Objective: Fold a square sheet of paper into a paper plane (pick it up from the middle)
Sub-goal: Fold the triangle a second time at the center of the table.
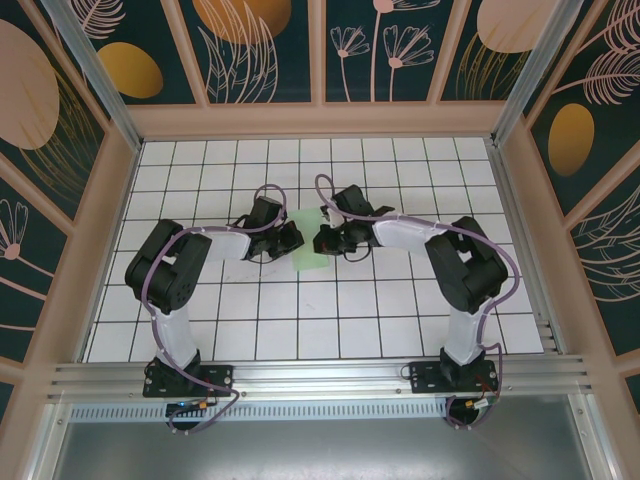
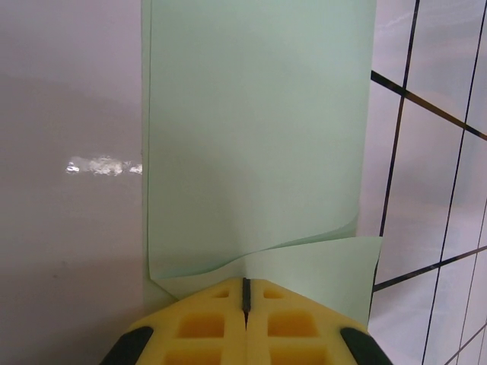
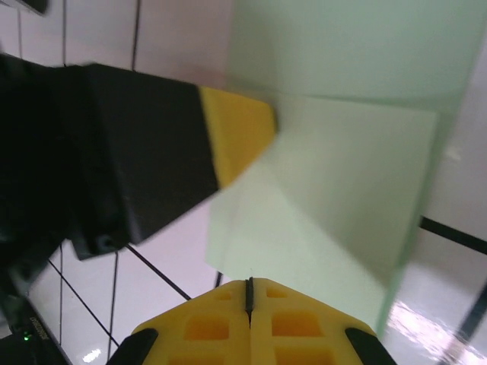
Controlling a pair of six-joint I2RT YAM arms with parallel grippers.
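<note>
Gridded surface [image 1: 300,310] is carrying the square sheet of paper [image 1: 311,246], barely folded; I'm pinching its edge with my left claw [image 2: 246,293], right claw [image 3: 249,293] gripping it too.

A robotics lab test cell: a white gridded desk [image 1: 330,330] boxed in by floral-printed panels [image 1: 260,50] and aluminium rails [image 1: 320,375].

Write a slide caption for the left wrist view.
Left hand pinching the curled edge of mint-green paper on a gridded table.
</note>
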